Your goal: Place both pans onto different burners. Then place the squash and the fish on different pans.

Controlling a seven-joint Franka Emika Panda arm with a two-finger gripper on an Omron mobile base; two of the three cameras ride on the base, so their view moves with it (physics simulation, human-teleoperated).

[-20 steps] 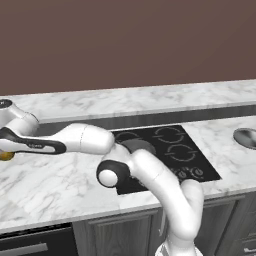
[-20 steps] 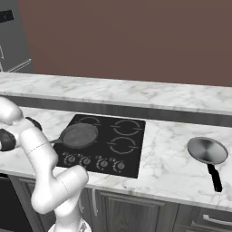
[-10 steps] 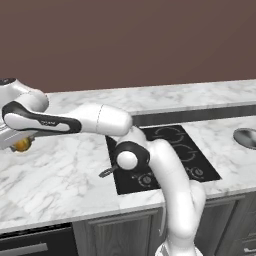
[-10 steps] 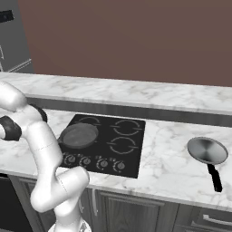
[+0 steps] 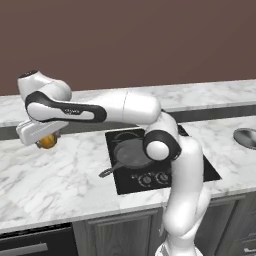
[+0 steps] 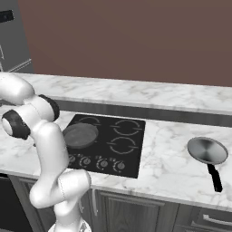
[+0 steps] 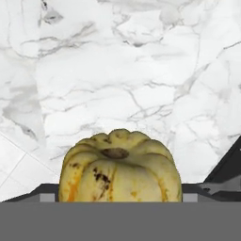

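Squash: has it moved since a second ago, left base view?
Yes. The squash, under the gripper, has risen and shifted right toward the cooktop, which stays put in that view. It now hangs above the marble counter.

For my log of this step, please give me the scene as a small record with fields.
gripper: far left over the marble counter, shut on the squash
squash: yellow-orange, ribbed, lifted off the counter
dark skillet: on the front left burner of the cooktop
silver pan: on the counter right of the cooktop, not on a burner
fish: not seen
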